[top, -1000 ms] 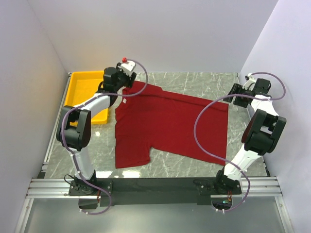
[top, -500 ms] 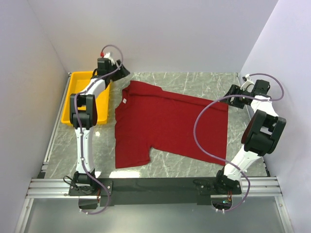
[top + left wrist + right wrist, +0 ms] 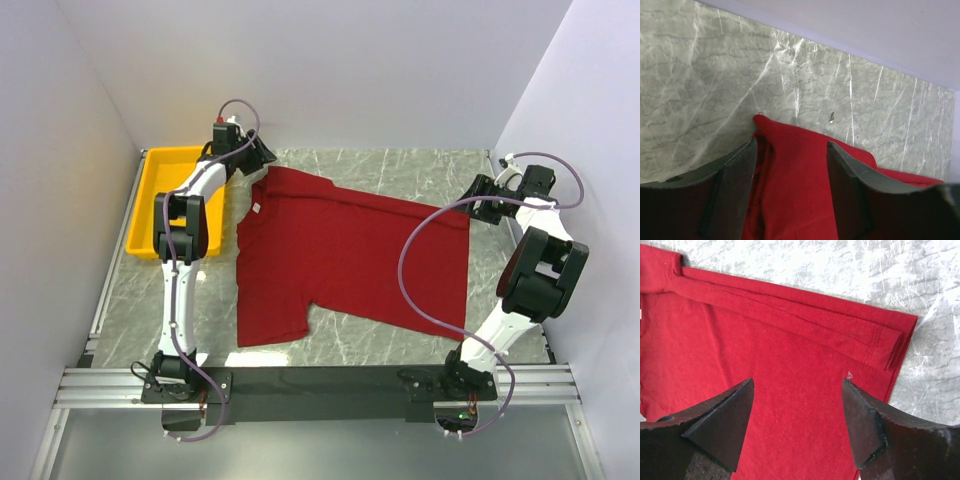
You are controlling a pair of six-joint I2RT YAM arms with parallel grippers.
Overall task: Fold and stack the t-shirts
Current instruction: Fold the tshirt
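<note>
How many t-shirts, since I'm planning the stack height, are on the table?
1. The dark red t-shirt lies spread mid-table, right of the yellow tray. The left arm covers part of that tray, so another might hide there.

We see a yellow rectangular plastic tray (image 3: 158,180) at far-left corner of grey-green marble-look tabletop (image 3: 380,330), beside white left wall (image 3: 60,150); silver metal rail (image 3: 320,385) along near edge.

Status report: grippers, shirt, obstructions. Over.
Left gripper open at far edge of red t-shirt. Right gripper open over hem corner. Shirt spread out, one edge doubled. Yellow tray beside it.
</note>
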